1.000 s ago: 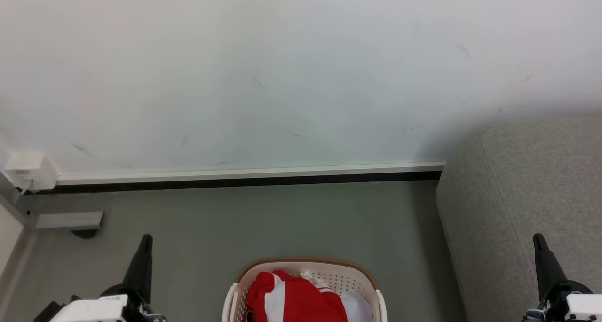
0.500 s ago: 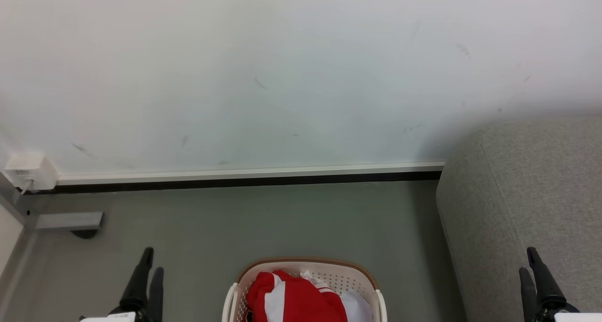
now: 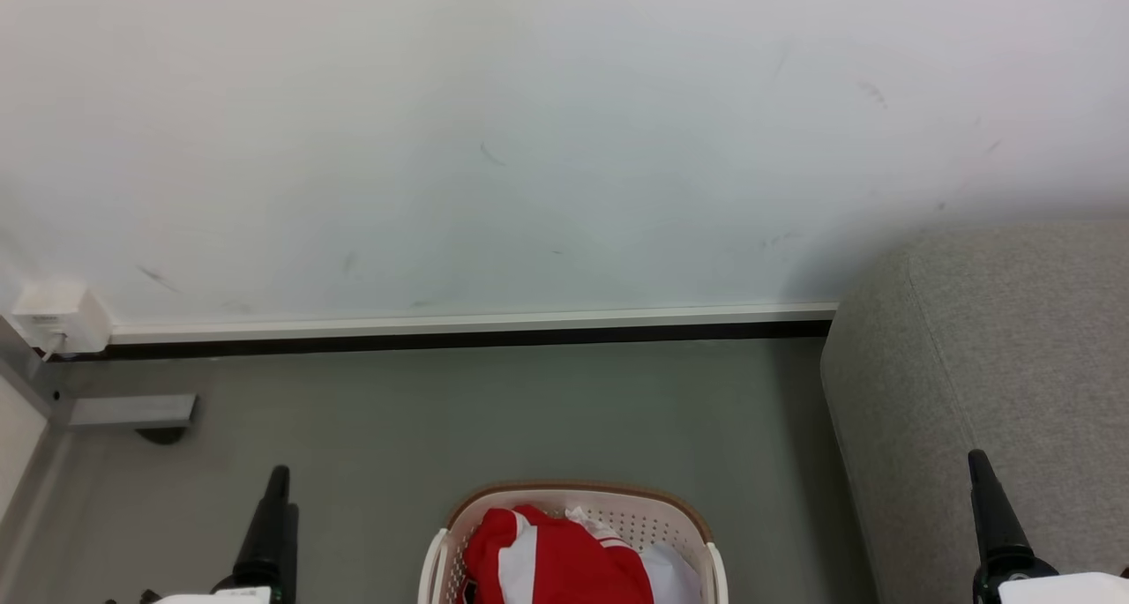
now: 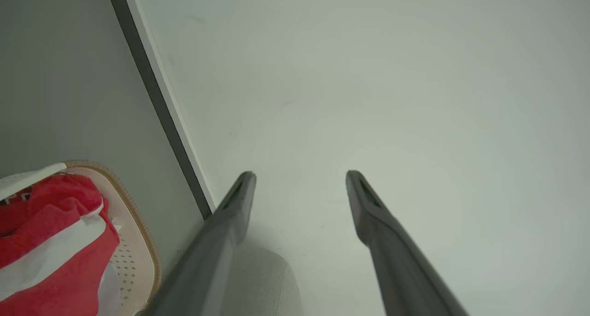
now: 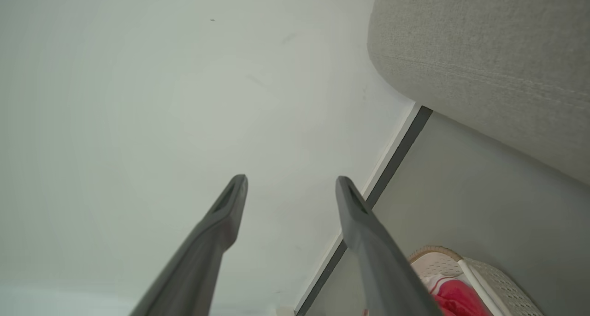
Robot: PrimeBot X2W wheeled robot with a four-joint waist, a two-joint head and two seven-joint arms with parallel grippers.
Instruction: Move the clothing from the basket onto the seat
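- One white box [image 3: 57,317] is fixed low on the wall [image 3: 529,128] at the far left. One grey bar [image 3: 132,410] sits just below it, close to the floor [image 3: 547,410].
- One left gripper [image 3: 282,498] stands at the lower left of the head view, pointing up over the floor. In its wrist view its two dark fingers [image 4: 221,242] are spread wide and hold nothing.
- One dark skirting strip [image 3: 459,339] runs along the foot of the wall, from the box across to the seat.
- One basket [image 3: 578,491], cream with a brown rim, sits on the floor at the bottom centre. It is between the two grippers and apart from both.
- The clothing [image 3: 564,564] lies heaped inside the basket. One red bundle with a broad white stripe shows, but how many garments make it up cannot be told.
- One plain white piece of fabric [image 3: 672,573] lies against the right side of the red bundle, also in the basket.
- One seat [image 3: 1014,322], grey and rounded, stands at the right against the wall, with a strip of floor between it and the basket.
- One right gripper [image 3: 986,498] rises at the lower right, in front of the seat. Its wrist view shows two fingers [image 5: 216,233] set wide apart, gripping nothing.
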